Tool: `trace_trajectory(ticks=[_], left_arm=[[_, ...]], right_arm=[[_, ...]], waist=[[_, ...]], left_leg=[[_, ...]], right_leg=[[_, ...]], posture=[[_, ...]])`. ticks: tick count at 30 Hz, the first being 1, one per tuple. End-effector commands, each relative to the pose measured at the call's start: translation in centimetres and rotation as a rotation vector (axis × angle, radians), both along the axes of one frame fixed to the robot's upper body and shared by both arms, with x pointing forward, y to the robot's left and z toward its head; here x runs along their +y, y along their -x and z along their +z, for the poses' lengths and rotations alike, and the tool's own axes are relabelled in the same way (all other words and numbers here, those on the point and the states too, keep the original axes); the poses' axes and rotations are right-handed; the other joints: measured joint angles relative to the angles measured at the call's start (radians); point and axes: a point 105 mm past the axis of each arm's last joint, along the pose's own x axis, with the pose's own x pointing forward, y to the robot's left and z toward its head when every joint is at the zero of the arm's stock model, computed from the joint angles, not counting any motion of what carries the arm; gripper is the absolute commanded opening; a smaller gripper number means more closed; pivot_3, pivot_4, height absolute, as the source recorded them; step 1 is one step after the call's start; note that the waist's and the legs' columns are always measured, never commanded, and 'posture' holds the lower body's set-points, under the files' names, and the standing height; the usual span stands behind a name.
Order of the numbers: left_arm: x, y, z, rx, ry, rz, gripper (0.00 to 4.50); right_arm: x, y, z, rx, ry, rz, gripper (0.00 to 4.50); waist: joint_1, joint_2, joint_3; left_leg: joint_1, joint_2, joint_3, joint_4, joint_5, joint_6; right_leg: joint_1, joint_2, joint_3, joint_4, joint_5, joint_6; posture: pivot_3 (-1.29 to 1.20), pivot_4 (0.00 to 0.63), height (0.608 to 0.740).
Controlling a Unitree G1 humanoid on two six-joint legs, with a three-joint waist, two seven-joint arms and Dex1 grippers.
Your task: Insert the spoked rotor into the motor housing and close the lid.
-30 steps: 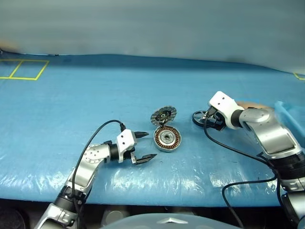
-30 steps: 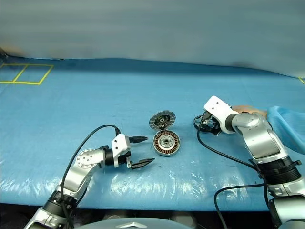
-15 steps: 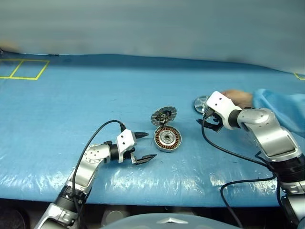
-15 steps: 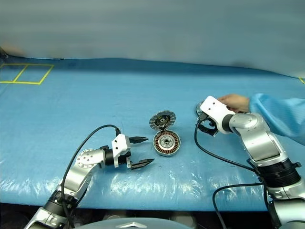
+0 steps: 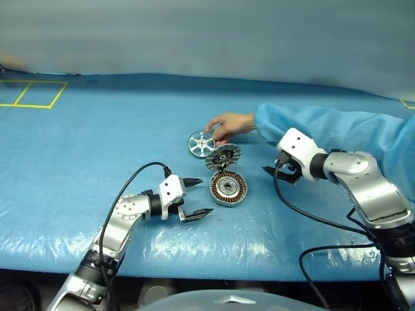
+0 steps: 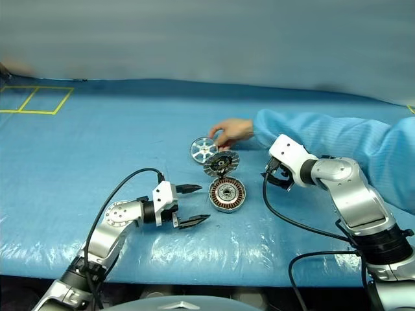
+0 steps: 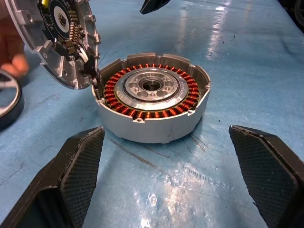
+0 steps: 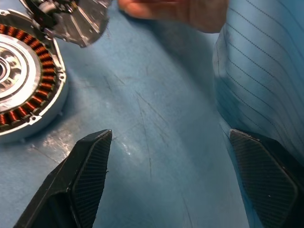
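Note:
The motor housing (image 5: 227, 188) sits open on the blue mat, its copper windings showing (image 7: 152, 95). Its hinged lid (image 5: 223, 157) stands tilted up behind it, toothed face toward me. Just behind and left of the lid lies the spoked rotor (image 5: 201, 144), with a person's hand (image 5: 227, 124) on its right edge. My left gripper (image 5: 205, 197) rests open on the mat just left of the housing, pointing at it. To the right of the housing my right gripper (image 5: 272, 172) hovers open, with nothing between its fingers (image 8: 90, 166).
A person's arm in a light blue sleeve (image 5: 324, 126) reaches across the mat from the right, passing just behind my right arm. Yellow tape squares (image 5: 32, 94) mark the far left. The mat's front edge (image 5: 214, 269) runs close below my arms.
A person's hand came in from the right, took the spoked rotor from beside my right gripper and carried it left, behind the lid. My right gripper drew back slightly toward the housing.

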Motion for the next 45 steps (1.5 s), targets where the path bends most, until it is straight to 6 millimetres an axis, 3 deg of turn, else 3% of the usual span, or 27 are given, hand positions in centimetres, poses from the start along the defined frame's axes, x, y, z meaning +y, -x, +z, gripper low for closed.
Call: trace_trajectory(ticks=[1,7,16,21,27,39,45], left_arm=[[-0.2,-0.2,0.8,-0.033,0.021,-0.011,4.50],[0.8,-0.7,1.9,-0.041,0.054,0.018,4.50],[3.4,-1.4,6.0,-0.146,-0.016,0.030,4.50],[4.8,-2.4,7.6,-0.209,-0.181,-0.002,4.50],[7.1,-4.2,6.9,-0.185,-0.473,-0.033,4.50],[4.8,-5.7,7.5,-0.155,-0.629,-0.317,4.50],[4.4,-5.7,7.5,-0.139,-0.702,-0.399,4.50]], right_arm=[[0.6,0.4,1.8,-0.057,-0.028,0.035,4.16],[2.0,1.9,1.4,-0.031,-0.085,0.103,4.16],[4.5,4.7,0.3,-0.022,-0.262,0.166,4.16],[6.1,6.1,-0.7,-0.029,-0.368,0.164,4.16],[6.7,6.4,-2.6,-0.009,-0.404,0.079,4.16],[8.1,8.4,-3.0,-0.024,-0.432,0.133,4.16],[7.5,8.2,-3.7,-0.045,-0.404,0.063,4.16]], waist=[[0.000,0.000,0.000],[0.000,0.000,0.000],[0.000,0.000,0.000],[0.000,0.000,0.000],[-0.001,0.000,0.000],[-0.003,-0.001,0.001],[-0.004,-0.001,0.001]], left_leg=[[0.000,0.000,0.000,0.000,0.000,0.000],[0.000,0.000,0.000,0.000,0.000,0.000],[-0.001,0.000,-0.002,0.001,0.000,0.000],[-0.003,0.000,-0.003,0.002,0.000,0.000],[-0.004,0.000,-0.003,0.002,0.000,0.000],[-0.006,-0.001,-0.004,0.002,0.000,0.000],[-0.005,0.000,-0.004,0.003,0.000,0.000]], right_leg=[[0.000,0.000,0.000,0.000,0.000,0.000],[0.000,0.000,0.000,0.000,0.000,0.000],[0.000,0.000,-0.001,0.000,0.000,0.000],[-0.001,0.001,-0.002,0.000,0.000,0.000],[-0.002,0.001,-0.002,0.000,-0.001,-0.001],[-0.003,0.001,-0.003,0.001,-0.003,-0.005],[-0.003,0.002,-0.003,0.002,-0.003,-0.005]], posture=[[0.00,0.150,0.740],[0.00,0.150,0.740],[0.00,0.150,0.740],[0.00,0.150,0.740],[0.00,0.150,0.740],[0.00,0.150,0.740],[0.00,0.150,0.740]])
